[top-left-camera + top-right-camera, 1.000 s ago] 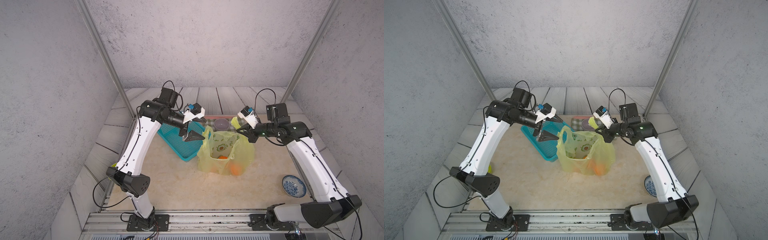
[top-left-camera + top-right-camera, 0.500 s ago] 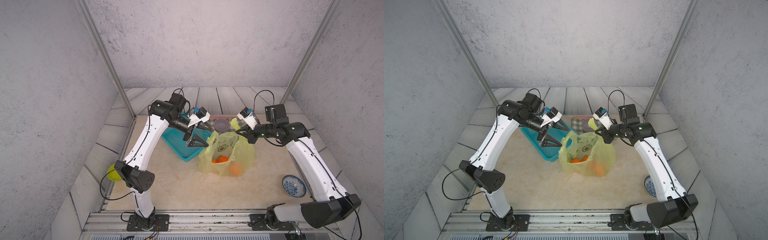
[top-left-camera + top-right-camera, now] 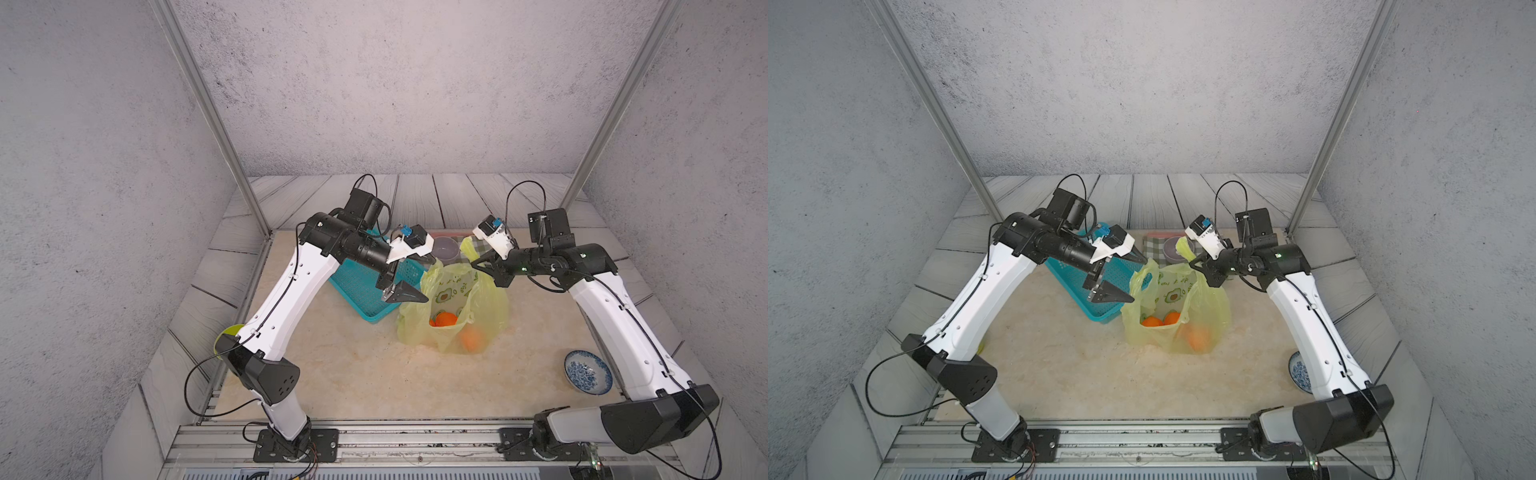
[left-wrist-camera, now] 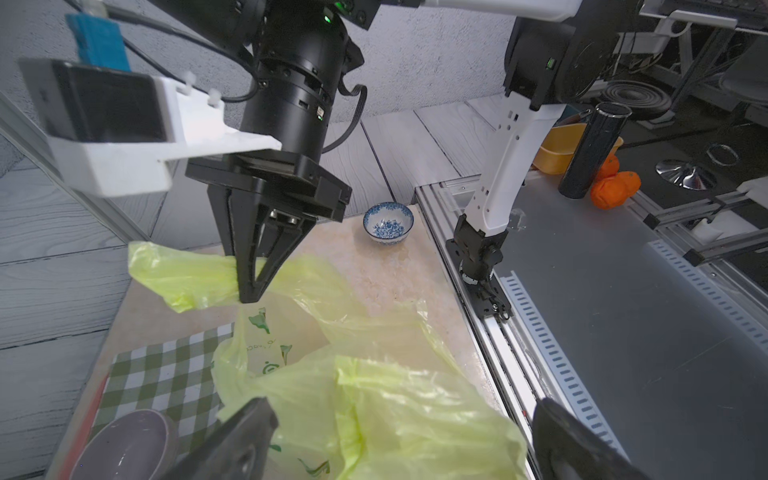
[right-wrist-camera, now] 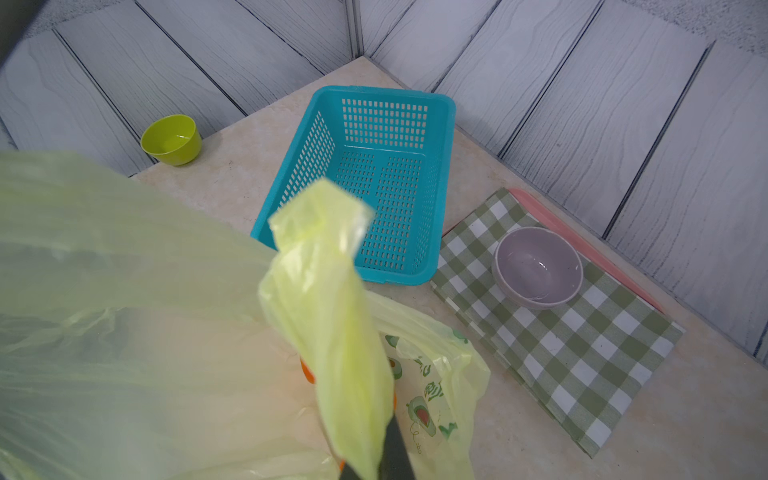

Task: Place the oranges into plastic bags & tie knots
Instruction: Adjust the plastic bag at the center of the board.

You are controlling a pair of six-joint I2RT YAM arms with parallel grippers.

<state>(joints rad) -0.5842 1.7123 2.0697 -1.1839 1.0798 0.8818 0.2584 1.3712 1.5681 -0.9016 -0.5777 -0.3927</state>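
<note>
The oranges, three small round orange-red fruits, all lie at the bottom of the thin translucent yellow-green plastic carrier bag. The bag stands slumped on the pale marbled tabletop, just beside the empty teal mesh plastic basket. In both top views we see two fruits through the open mouth, and the third orange shows as a glow through the film. The right gripper is clenched on one loop handle, pinching it near its end and holding it raised above the bag, so that side of the mouth is drawn up. The left gripper is spread wide and grasps nothing. In the left wrist view its dark fingers stand on either side of crumpled yellow-green film. The free handle rises from the bag's rim on the basket side, with its long axis roughly upright. It stands right at the gap between those parted jaws, though we cannot tell whether it touches either one. We judge that the filling is done and no knot has been started. The left arm is plainly the nearer one to this free handle, so the coming move should be for it to close across the handle's length. The two handles could then be brought together and crossed. The film is thin and limp, so we would expect it to slip or bunch unless it is caught well inside the jaws.
</note>
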